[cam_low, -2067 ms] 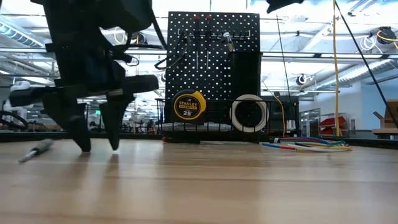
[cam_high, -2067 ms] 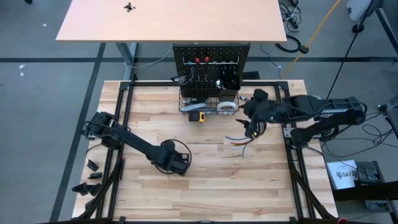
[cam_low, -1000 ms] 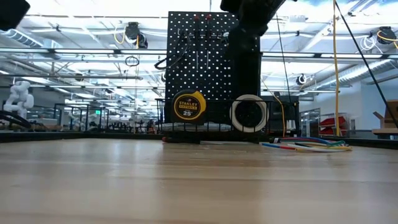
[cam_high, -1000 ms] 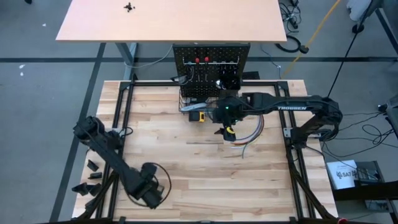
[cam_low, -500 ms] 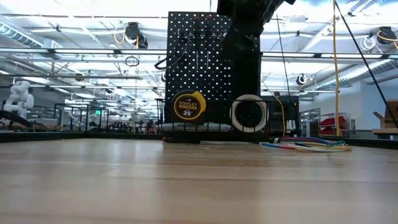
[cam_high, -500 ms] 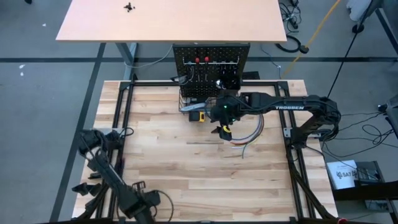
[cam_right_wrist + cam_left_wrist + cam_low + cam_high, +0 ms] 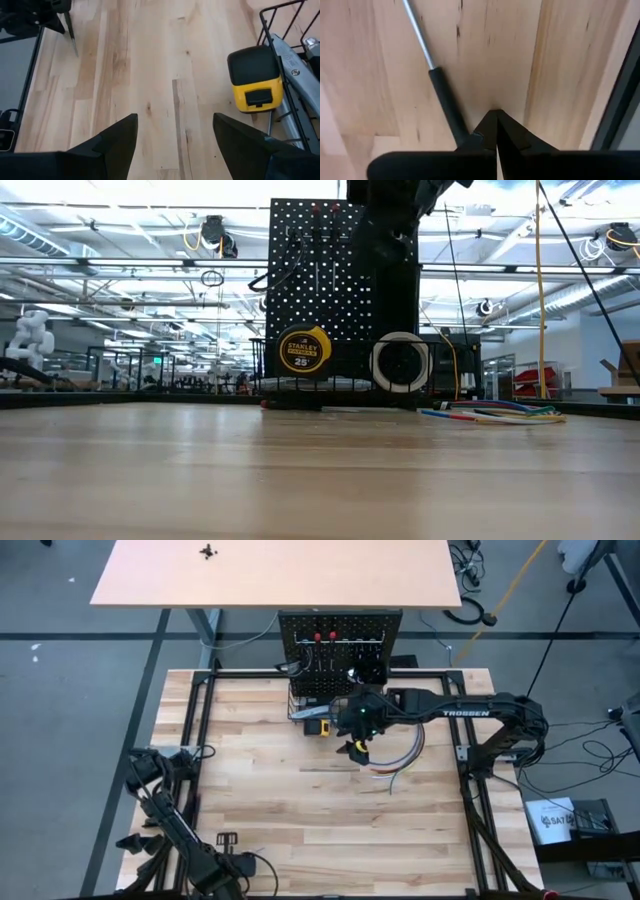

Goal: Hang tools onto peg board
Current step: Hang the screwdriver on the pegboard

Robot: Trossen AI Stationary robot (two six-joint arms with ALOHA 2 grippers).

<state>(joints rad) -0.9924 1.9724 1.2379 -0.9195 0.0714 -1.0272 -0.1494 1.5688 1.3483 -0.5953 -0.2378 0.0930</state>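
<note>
Peg board (image 7: 339,645) at the far edge — right gripper (image 7: 357,747) wide beside it, left gripper (image 7: 222,868) closed at the near edge.

overhead light: bright and even, soft shadows on the wooden table (image 7: 300,810)
low view: ceiling strips behind glare hard, so the peg board (image 7: 343,280) is nearly a silhouette
left wrist view: close and soft (the fingertips (image 7: 492,131) blur together)
right wrist view: fairly sharp
</note>
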